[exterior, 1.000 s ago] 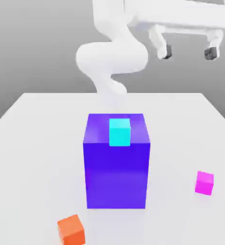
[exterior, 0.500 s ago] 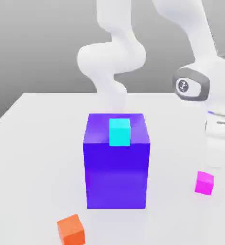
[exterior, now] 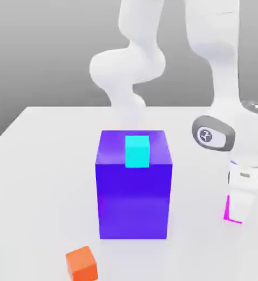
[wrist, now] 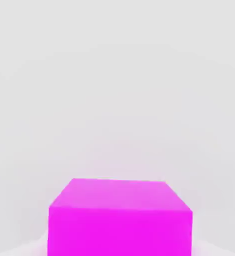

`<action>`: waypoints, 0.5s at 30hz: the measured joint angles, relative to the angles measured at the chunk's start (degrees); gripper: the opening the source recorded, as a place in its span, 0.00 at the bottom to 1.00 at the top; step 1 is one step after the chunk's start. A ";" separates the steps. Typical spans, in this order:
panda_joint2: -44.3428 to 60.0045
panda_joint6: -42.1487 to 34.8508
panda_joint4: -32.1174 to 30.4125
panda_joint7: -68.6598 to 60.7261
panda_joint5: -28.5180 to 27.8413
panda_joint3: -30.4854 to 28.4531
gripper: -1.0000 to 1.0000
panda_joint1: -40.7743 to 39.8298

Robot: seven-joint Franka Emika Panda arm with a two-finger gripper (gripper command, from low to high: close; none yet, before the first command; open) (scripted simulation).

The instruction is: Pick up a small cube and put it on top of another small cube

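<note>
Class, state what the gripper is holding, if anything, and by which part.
The gripper is shut around the magenta cube, apparently by its sides; the contact itself is hidden.

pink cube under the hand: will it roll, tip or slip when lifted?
Probably not roll: the pink cube has flat faces and sharp edges and sits flat on the table. Tipping seems unlikely, since it looks about as wide as it is tall. Its plain, smooth faces might let it slip in a loose grip. It looks rigid, not floppy.

We see bright, even, diffuse light with only faint, soft shadows. The white table looks almost washed out. Below the jaws, the magenta cube casts a pink glow.
</note>
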 joint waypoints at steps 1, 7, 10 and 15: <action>-2.00 -1.55 -0.43 -1.15 1.51 0.98 0.00 -0.64; -6.20 -8.59 4.43 -3.99 10.56 -1.13 0.00 -7.27; -4.48 -11.55 9.46 -3.27 14.02 -6.02 0.00 -12.94; -2.12 -15.60 16.35 -2.15 18.71 -12.96 0.00 -21.34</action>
